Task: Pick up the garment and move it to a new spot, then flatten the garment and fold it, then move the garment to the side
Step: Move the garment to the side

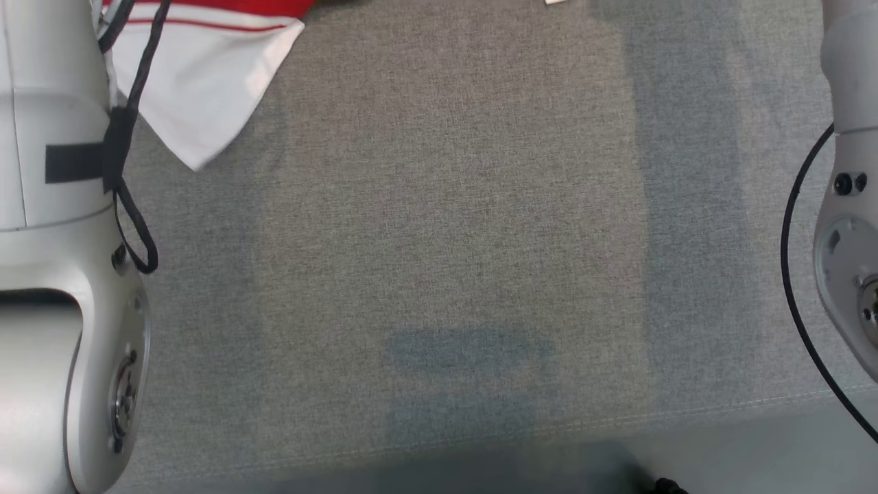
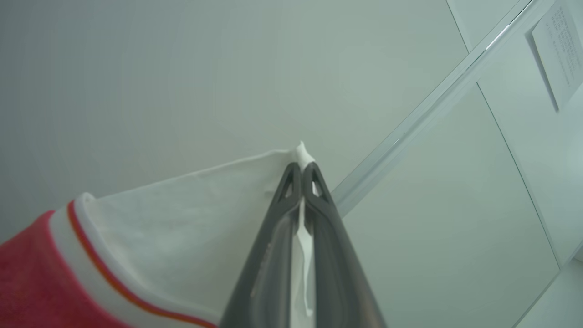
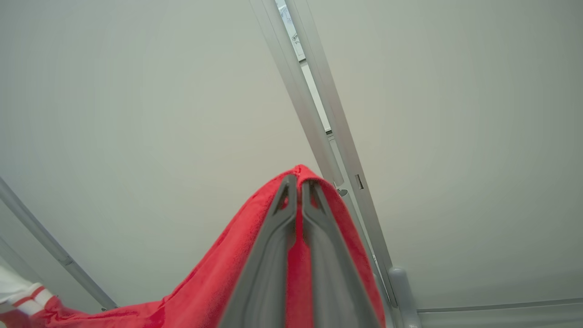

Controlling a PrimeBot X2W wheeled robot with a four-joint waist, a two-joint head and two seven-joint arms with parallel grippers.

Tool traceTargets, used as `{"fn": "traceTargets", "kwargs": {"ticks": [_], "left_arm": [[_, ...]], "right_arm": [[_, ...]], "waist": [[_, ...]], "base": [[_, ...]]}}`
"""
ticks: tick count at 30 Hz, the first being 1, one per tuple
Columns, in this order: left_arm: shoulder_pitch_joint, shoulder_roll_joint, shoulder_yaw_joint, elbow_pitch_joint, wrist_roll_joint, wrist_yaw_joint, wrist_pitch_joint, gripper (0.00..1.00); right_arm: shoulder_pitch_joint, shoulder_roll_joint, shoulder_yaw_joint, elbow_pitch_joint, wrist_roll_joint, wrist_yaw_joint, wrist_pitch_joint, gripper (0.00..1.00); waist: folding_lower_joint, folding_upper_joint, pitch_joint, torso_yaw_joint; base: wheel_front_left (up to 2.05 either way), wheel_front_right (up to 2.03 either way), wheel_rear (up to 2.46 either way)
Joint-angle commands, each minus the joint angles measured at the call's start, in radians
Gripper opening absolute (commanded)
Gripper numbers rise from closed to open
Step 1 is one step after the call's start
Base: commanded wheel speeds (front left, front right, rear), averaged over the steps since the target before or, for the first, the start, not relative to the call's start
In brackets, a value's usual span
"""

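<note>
A wide grey cloth-covered surface (image 1: 446, 240) lies below, seen from the robot's head. At its upper left corner is part of the garment (image 1: 206, 89): a white pointed flap with a thin red stripe and a solid red band along the top edge of the view. I cannot tell whether the flap rests on the surface or hangs above it.

The robot's pale left arm (image 1: 55, 206) runs down the left edge, with a black cable (image 1: 134, 206) looped along it under a dark strap. The pale right arm (image 1: 850, 171) shows at the right edge.

In the left wrist view, the left gripper (image 2: 301, 171) is pinched tight on white cloth, and a small tuft pokes out past the tips. The white cloth spreads away to the left of that view, down to a white band with a thin red stripe and a red patch at the lower left. Behind it are pale wall panels (image 2: 227, 68).

In the right wrist view, the right gripper (image 3: 296, 184) is clamped on the red part of the garment, which folds over the fingertips. The cloth trails down to the lower left, where white and red stripes show at the far edge.
</note>
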Motion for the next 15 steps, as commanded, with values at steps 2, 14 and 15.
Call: {"fn": "traceTargets", "kwargs": {"ticks": [2,14,15], "left_arm": [[-0.087,-0.005,-0.022,0.027,0.047,-0.037,-0.029,0.00],[-0.179,-0.013,0.112,-0.069,0.223,-0.122,-0.045,0.00],[-0.170,-0.014,0.141,-0.092,0.238,-0.131,-0.045,0.00]], "right_arm": [[-0.092,-0.004,-0.028,0.102,-0.031,0.000,-0.133,0.00],[-0.189,-0.005,-0.039,-0.037,-0.028,0.000,-0.256,0.00],[-0.170,-0.005,-0.060,-0.102,-0.046,0.000,-0.256,0.00]], "waist": [[-0.0003,0.0000,0.074,-0.037],[-0.0003,0.0000,0.118,-0.052],[-0.0003,0.0000,0.114,-0.054]], "base": [[0.00,0.00,0.00],[0.00,0.00,0.00],[0.00,0.00,0.00]]}}
